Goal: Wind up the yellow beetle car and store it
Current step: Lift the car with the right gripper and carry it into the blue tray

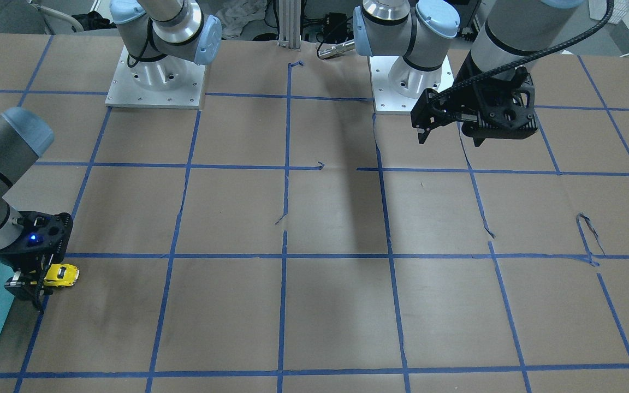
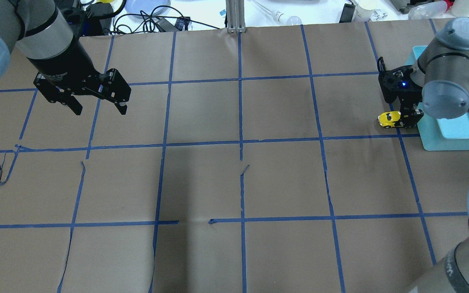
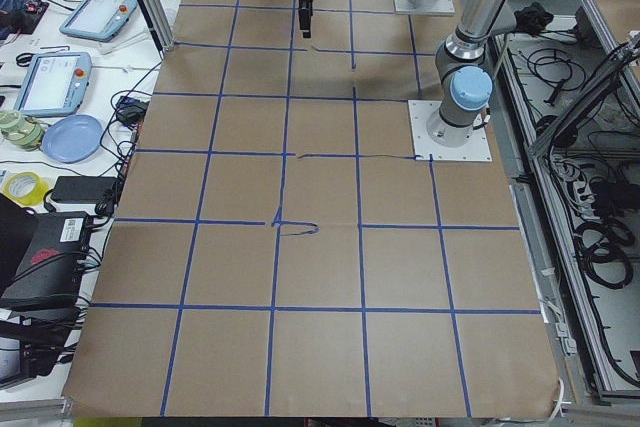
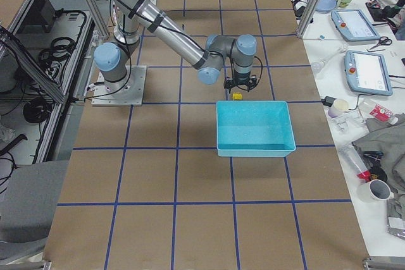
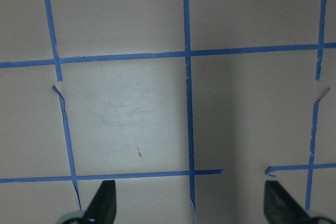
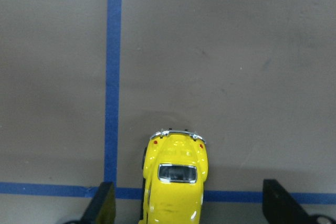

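The yellow beetle car (image 6: 175,182) stands on its wheels on the surface (image 2: 238,183), directly under the right end effector (image 6: 190,203) and between its two fingers. The fingers are spread wide, with a clear gap on either side of the car's body, so nothing is clamped. The car's bumper end, with small red lights, pokes out ahead of the fingertips. Just behind this end effector, on its arm's side, is a teal bin (image 2: 454,138). The car is outside it, near its wall, so the storing step is not done. Whether the winding is done cannot be told from the pictures: nothing shows if the spring is loaded, and the car appears at rest. The likely remainder is to close on the car, draw it back along the surface if that is not done, then lift it and set it in the bin. The left end effector (image 2: 99,106) hangs well apart from all this, above bare taped paper, its fingers also spread and holding nothing. It seems to have no part in the present step.
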{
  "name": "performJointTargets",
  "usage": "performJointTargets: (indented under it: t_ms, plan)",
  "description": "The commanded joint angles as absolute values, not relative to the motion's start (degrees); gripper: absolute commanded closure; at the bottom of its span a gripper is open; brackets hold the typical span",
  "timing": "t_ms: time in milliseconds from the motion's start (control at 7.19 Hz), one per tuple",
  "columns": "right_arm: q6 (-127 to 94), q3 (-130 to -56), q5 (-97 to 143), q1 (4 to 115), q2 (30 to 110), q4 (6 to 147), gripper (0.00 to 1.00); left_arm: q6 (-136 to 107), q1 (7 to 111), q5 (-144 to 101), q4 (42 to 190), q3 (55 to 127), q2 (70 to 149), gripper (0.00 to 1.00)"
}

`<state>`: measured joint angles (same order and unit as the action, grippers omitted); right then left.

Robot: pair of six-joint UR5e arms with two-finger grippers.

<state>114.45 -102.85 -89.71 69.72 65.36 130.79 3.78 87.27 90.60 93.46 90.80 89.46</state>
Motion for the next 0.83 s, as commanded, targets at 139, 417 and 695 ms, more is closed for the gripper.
performJointTargets:
  t_ms: [139,417,695]
  plan:
    - [116.2,-102.6,-89.8,69.0,63.8,132.5,0.0,2.8,87.2,90.5,93.4,91.4,89.0,0.0]
    - [115.6,-102.9,-89.4,65.8,63.5,132.3,0.01,3.2,87.2,90.7,93.5,91.5,89.0,0.0]
    - [114.7,-103.5,-88.9,65.7,63.5,131.9,0.03,3.2,87.3,90.8,93.6,91.6,89.1,0.0]
